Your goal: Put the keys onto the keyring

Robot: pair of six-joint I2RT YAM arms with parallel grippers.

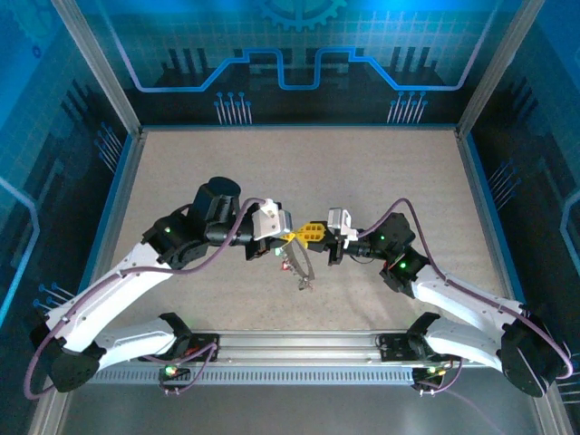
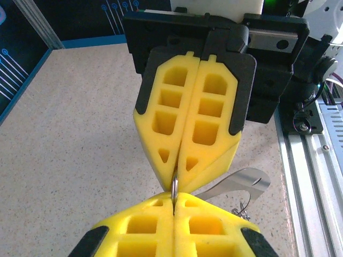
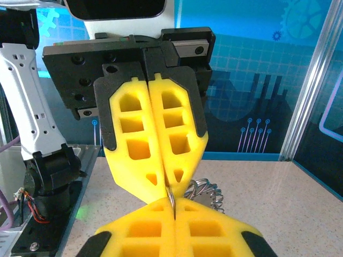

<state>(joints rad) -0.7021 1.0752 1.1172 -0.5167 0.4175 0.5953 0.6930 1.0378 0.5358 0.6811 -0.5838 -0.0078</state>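
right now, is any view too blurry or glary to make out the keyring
top external: even light, no glare, but the keys are tiny; left wrist: sharp, the keyring seen edge-on between the left gripper and the right gripper, some shine on a silver tab; right wrist: sharp too, with a green glow low on the left

The left fingers (image 2: 128, 214) meet the right fingers (image 2: 214, 155) tip to tip, the keyring (image 2: 174, 188) between them.
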